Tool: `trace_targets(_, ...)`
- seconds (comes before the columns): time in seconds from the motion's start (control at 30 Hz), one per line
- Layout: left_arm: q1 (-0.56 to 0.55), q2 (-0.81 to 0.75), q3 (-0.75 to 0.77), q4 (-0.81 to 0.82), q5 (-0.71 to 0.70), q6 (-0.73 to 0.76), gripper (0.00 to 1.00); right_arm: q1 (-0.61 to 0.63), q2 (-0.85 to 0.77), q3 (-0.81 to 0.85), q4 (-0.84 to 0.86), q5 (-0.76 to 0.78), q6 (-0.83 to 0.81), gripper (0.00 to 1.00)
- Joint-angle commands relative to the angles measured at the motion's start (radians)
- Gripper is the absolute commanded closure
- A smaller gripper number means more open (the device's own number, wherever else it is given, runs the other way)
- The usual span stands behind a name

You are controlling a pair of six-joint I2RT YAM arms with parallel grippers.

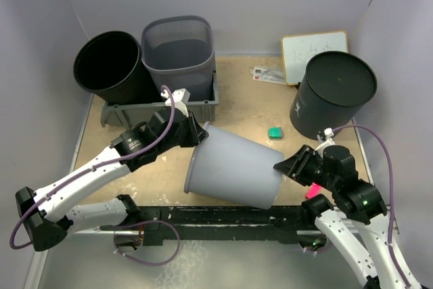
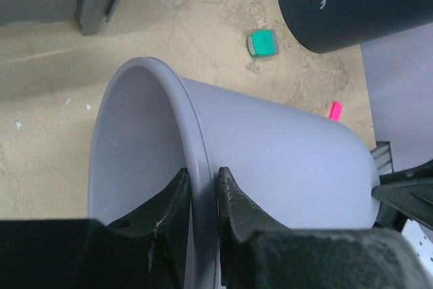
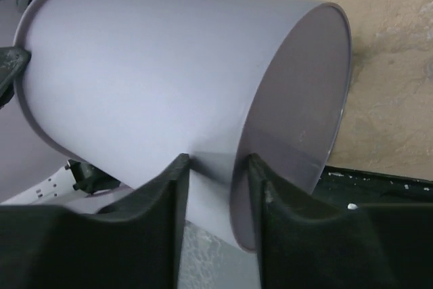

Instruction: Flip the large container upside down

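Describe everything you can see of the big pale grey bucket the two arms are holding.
The large container is a plain, pale grey-lilac tub, plastic by its look, tapering from a rolled rim to a flat base. It looks empty and lies on its side, mouth to the left. The left gripper pinches its rim wall; the right gripper straddles its base edge.

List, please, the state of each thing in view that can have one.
grey container, on its side between the arms
left end effector, shut on the grey container's rim
right end effector, astride its base edge, grip unclear
black bin, upright, mouth open
mesh bin, upright in grey tray
black drum, closed end up
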Motion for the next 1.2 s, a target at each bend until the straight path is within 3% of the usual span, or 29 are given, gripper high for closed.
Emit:
trace_targets(0.0, 0.003, 0.031, -0.056, -0.048, -0.023, 0.038, 0.96, 0.001, -0.011, -0.008, 0.113, -0.063, 0.077, 0.67)
trace_targets(0.07, 0.003, 0.038, -0.068, -0.034, -0.012, 0.038, 0.97, 0.001, 0.012, -0.001, 0.149, -0.092, 0.071, 0.86)
trace_targets(0.13, 0.002, 0.043, -0.075, -0.029, -0.008, 0.037, 0.98, 0.001, 0.025, 0.02, 0.178, -0.108, 0.056, 0.99)
trace_targets(0.57, 0.002, 0.065, -0.116, 0.03, 0.001, 0.037, 0.98, 0.001, 0.074, 0.139, 0.377, -0.16, -0.032, 1.0)
trace_targets(0.7, 0.003, 0.067, -0.122, 0.036, -0.01, 0.033, 0.97, 0.001, 0.108, 0.202, 0.266, -0.099, -0.071, 1.0)
trace_targets(0.83, 0.002, 0.047, -0.133, 0.019, -0.054, 0.028, 1.0, 0.001, 0.149, 0.246, -0.069, 0.076, -0.089, 0.68)
trace_targets(0.93, 0.002, 0.029, -0.141, 0.0, -0.097, 0.017, 1.0, 0.001, 0.134, 0.194, -0.094, 0.045, -0.073, 0.45)
trace_targets(1.03, 0.003, 0.022, -0.153, -0.006, -0.111, 0.009, 1.0, 0.001, 0.089, 0.106, -0.039, -0.046, -0.025, 0.37)
trace_targets(1.17, 0.002, 0.037, -0.182, -0.015, -0.137, -0.017, 1.0, 0.001, 0.075, 0.049, -0.031, -0.11, -0.006, 0.37)
